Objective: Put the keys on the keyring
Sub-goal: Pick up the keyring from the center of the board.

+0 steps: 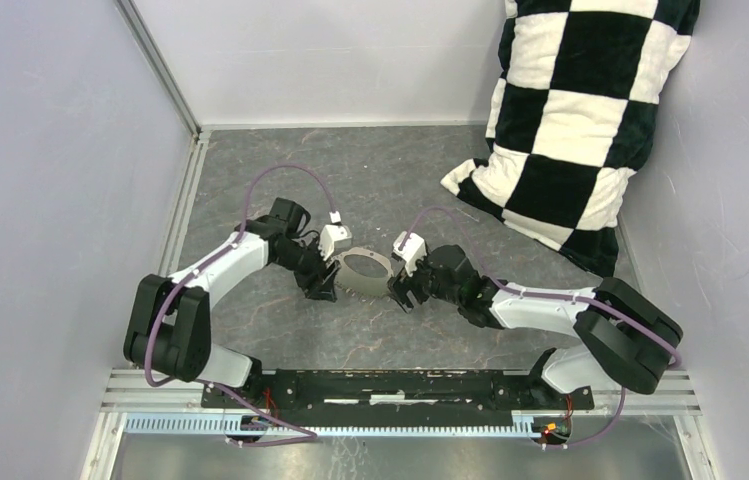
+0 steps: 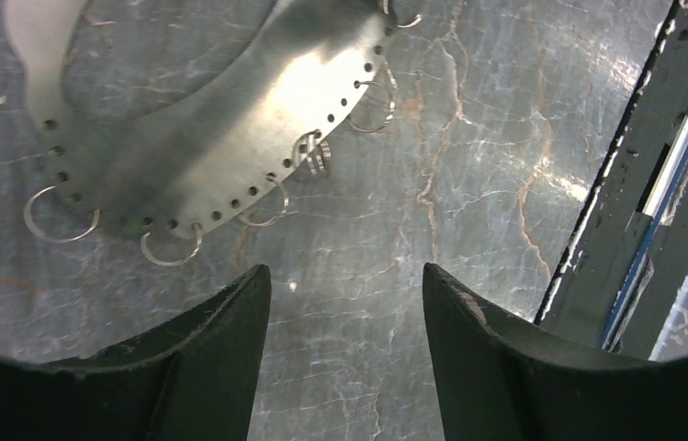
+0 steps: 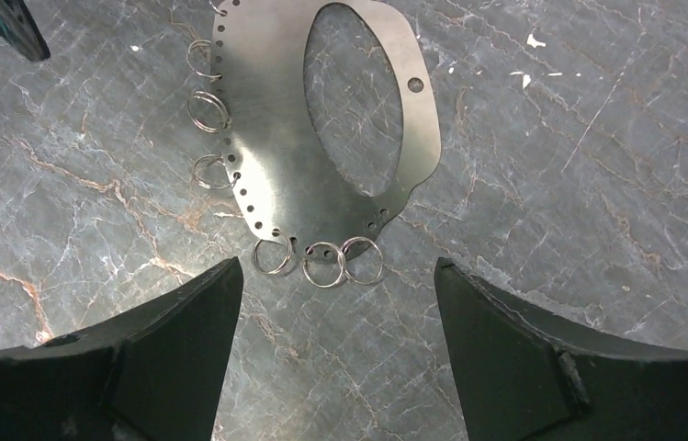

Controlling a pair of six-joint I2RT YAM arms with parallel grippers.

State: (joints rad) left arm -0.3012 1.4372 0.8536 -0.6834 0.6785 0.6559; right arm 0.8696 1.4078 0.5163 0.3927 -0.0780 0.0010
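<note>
As left gripper point(image 2: 346, 271) and right gripper point(image 3: 337, 266) gape empty, the keyring point(image 3: 266, 165) lies between them.

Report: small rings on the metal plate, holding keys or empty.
Empty: the small rings along the metal plate hang from its edge holes with nothing threaded on them; no key is in view.

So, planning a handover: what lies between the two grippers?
Between the left gripper and the right gripper lies a flat metal plate edged with small split rings, seen in the top view.
</note>
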